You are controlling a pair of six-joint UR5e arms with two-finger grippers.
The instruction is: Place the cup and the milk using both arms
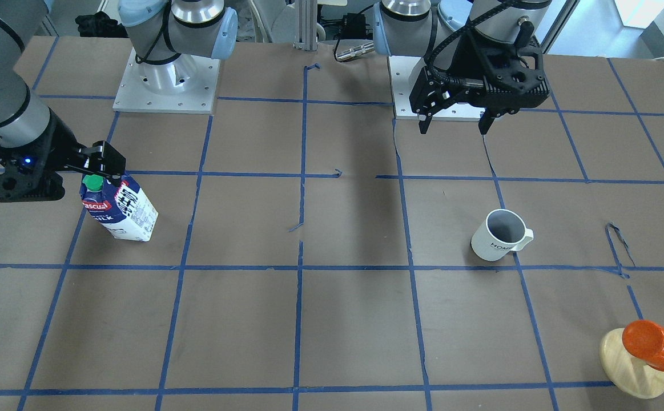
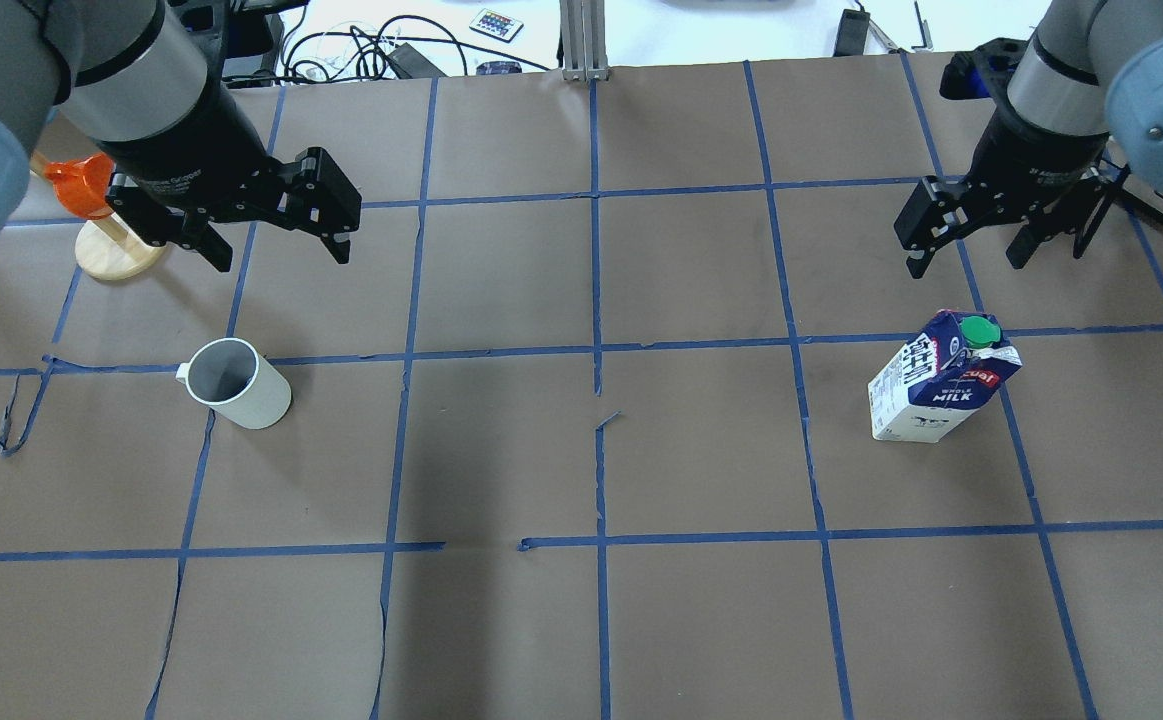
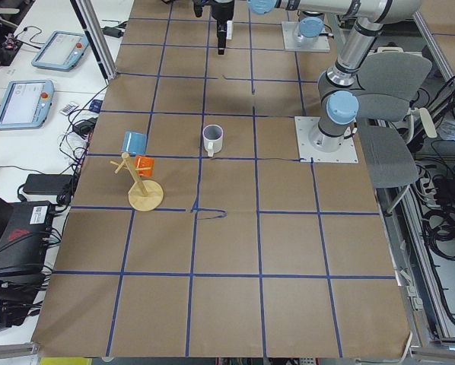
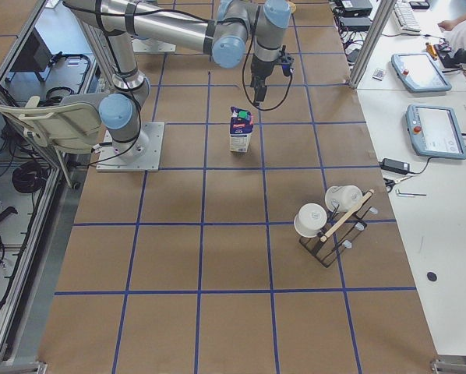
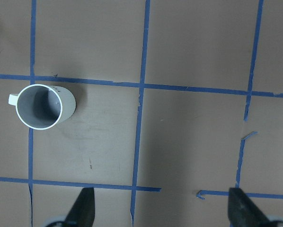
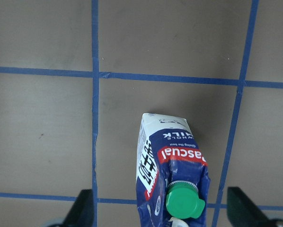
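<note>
- Hovering high with its jaws spread wide and nothing between them, the left gripper [image 2: 281, 258] hangs over the table [image 2: 591, 450], farther from the wooden mug stand [image 2: 119, 255] than the cup is and on the robot's side, apparently poised for a drop onto the cup.
- Upright and mouth up, the cup [image 2: 241, 385] stands near the stand, on the robot's side of it, with its handle turned toward the stand's end of the table. The open rim and bare wall leave the gripper a choice of grips.
- From the left wrist camera, the cup sits off to one side of the fingers [image 5: 84, 210] rather than between them, so a sideways shift looks necessary before any descent.
- At the opposite end of the table, well apart from the stand, the milk [image 2: 941, 390] stands upright with its green cap on top.
- The right gripper [image 2: 966, 262], equally wide open and empty, hangs over the carton. Its wrist camera shows the cap roughly midway between the two fingers, which suggests a grasp near the carton's top is intended.
- Neither thing is lifted: each rests on the table under its own arm, probably set far apart so that one arm can serve each.
- An orange cup [image 2: 76, 185] hung on the stand appears to play no part.
</note>
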